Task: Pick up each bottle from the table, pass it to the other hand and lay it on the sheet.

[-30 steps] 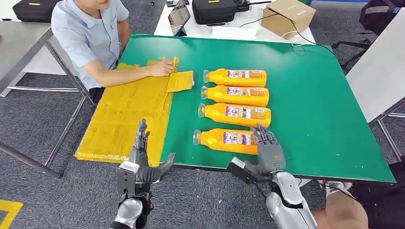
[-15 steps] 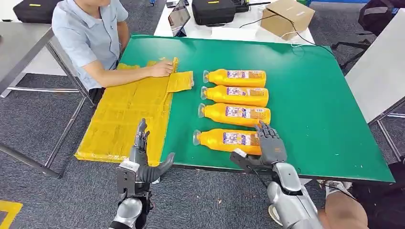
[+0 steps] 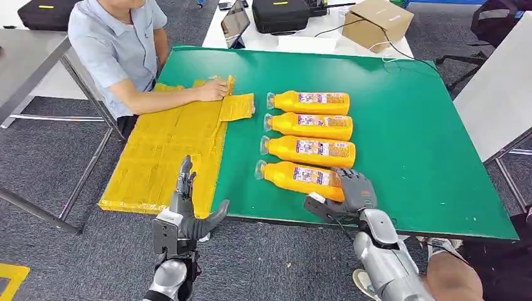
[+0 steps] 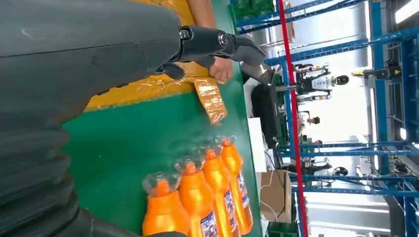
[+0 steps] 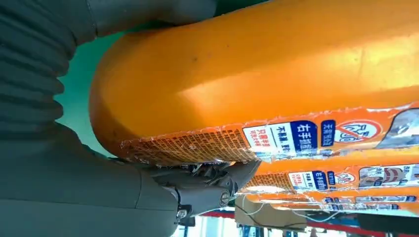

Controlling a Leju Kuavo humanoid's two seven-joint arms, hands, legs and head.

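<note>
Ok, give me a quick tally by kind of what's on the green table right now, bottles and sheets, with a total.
Orange bottles: 4, at and; the right hand grips the nearest one by its base.
Yellow sheets: 1, on the table's left edge.
Total: 5

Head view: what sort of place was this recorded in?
Probably a robotics lab or industrial test hall: a green-topped work table, a tablet and equipment cases on the next table, and blue steel racking seen from the left wrist.

Glossy plastic bottles [image 3: 300, 177]; crinkled yellow sheet [image 3: 164, 152].
</note>
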